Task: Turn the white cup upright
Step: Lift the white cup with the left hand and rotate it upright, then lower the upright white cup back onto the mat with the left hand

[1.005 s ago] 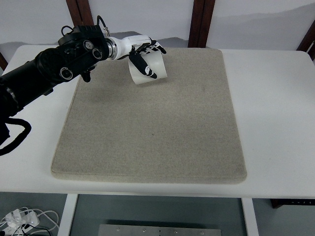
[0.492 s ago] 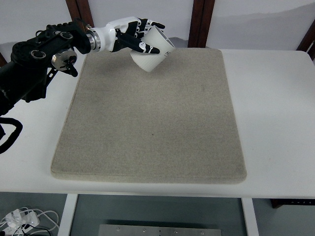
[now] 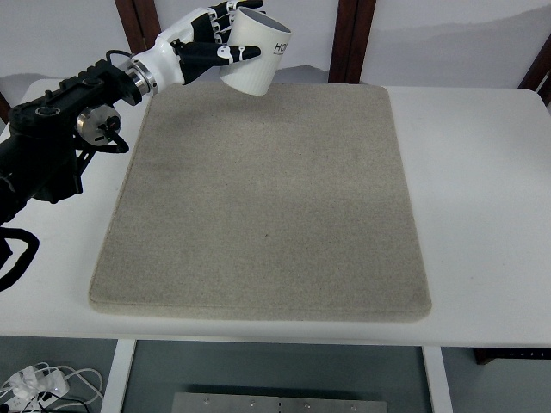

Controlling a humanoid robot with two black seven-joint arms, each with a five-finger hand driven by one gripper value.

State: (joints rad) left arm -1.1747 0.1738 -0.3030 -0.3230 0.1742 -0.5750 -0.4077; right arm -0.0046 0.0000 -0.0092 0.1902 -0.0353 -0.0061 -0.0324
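Left hand (image 3: 207, 39) clamped on white cup (image 3: 256, 53), fingers (image 3: 225, 53) wrapped around its side. Cup held tilted, clear of the surface, above far-left corner of grey mat (image 3: 267, 198) on white table (image 3: 482, 198).

The left hand (image 3: 202, 43) is found at the far left corner of the mat (image 3: 267, 206), its arm entering from the left edge. The cup (image 3: 256, 53) is held in the hand, to its right, tilted and lifted clear of the mat. The mat is spread below and to the right of the hand, on the table (image 3: 482, 189). Cables (image 3: 34, 381) are seen on the floor, well below the hand, near the bottom left corner.
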